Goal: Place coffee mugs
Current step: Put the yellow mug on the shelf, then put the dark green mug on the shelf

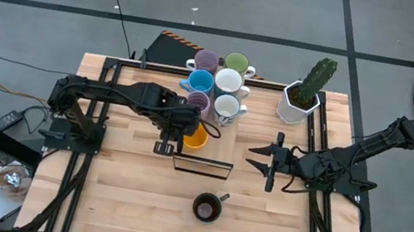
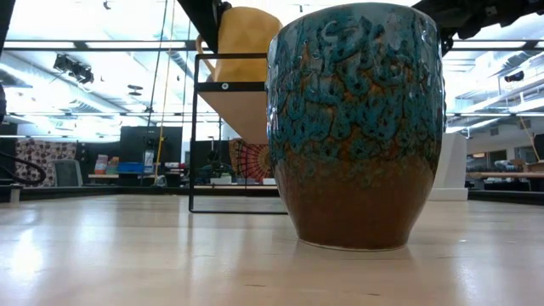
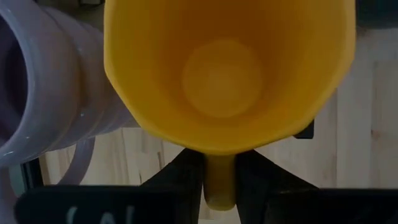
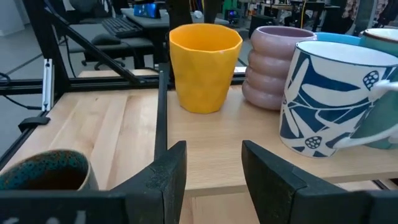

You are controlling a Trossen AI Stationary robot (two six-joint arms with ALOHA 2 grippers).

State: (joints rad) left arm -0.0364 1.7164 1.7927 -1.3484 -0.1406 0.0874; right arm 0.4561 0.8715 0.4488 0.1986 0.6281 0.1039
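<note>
The orange mug (image 1: 196,138) stands upright on a raised wooden shelf (image 4: 224,146) with a black frame (image 2: 194,127). My left gripper (image 3: 219,190) is shut on it from the table's left. Beside it on the shelf stand a lilac mug (image 4: 273,65) and a white mug with blue pattern (image 4: 329,99). The other lilac, light blue, green and white mugs cluster behind (image 1: 217,80). The dark teal-and-brown mug (image 1: 207,208) stands alone on the table near the near edge. My right gripper (image 4: 211,168) hovers open at the shelf's right. My left gripper pinches the orange mug's handle (image 3: 219,177) between its two fingers (image 3: 180,180), coming slanting from above and the table's left. The wrist view looks down into the mug's opening. The mug is upright, and its base seems to rest on the shelf board (image 4: 199,111).
A white faceted pot with a green cactus (image 1: 305,94) stands at the far right of the table. The black frame's front bar (image 1: 203,166) lies between the shelf and the dark mug. Bare wood lies to the near left (image 1: 125,203) and near right (image 1: 272,228).
</note>
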